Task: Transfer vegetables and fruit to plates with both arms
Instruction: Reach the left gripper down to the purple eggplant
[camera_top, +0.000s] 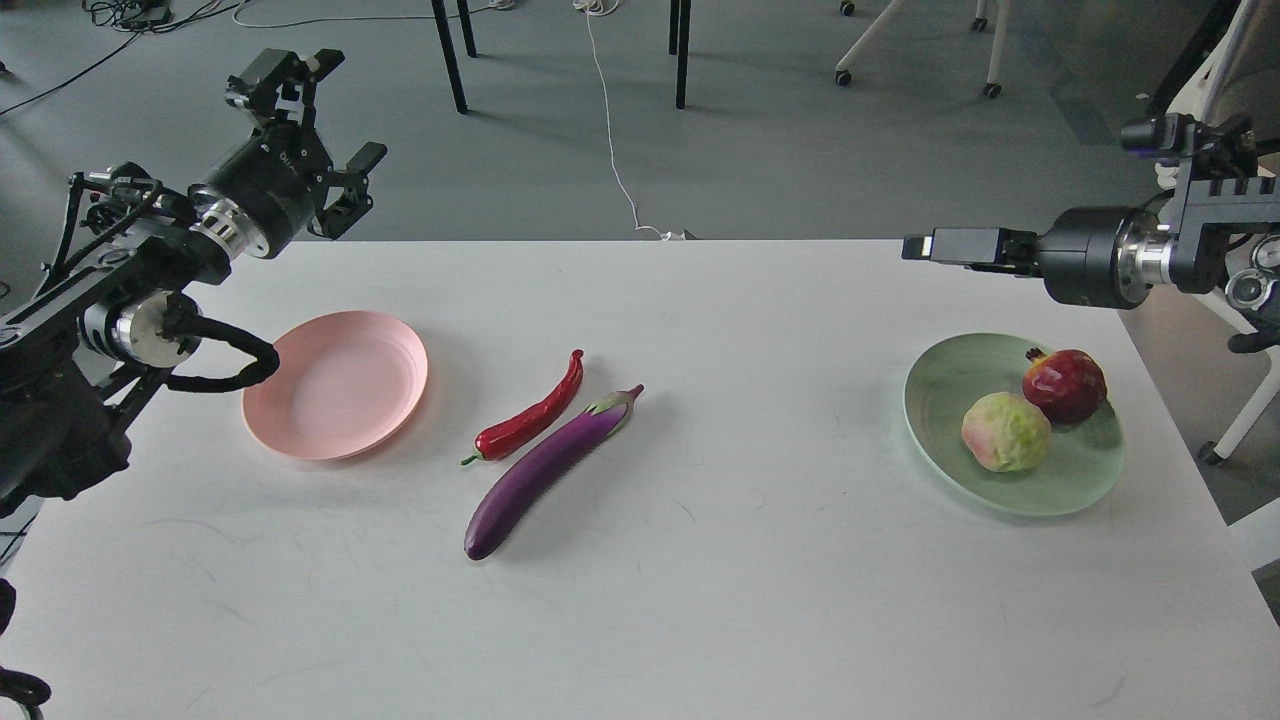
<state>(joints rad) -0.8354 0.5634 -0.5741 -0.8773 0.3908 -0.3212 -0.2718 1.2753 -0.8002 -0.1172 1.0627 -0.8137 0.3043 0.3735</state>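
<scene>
Head view shows the left claw (325, 130) raised at the far left with its fingers spread and nothing in them, above and beyond the pink plate (336, 384). Right of that plate, the chili (530, 415) and eggplant (550, 470) lie side by side on the white tabletop (750, 560) (well apart from both claws). Right claw (915, 246), seen edge-on, state unclear, hangs beyond the green plate (1080, 475) holding the pomegranate (1066, 385) and yellow-green fruit (1005, 431).
</scene>
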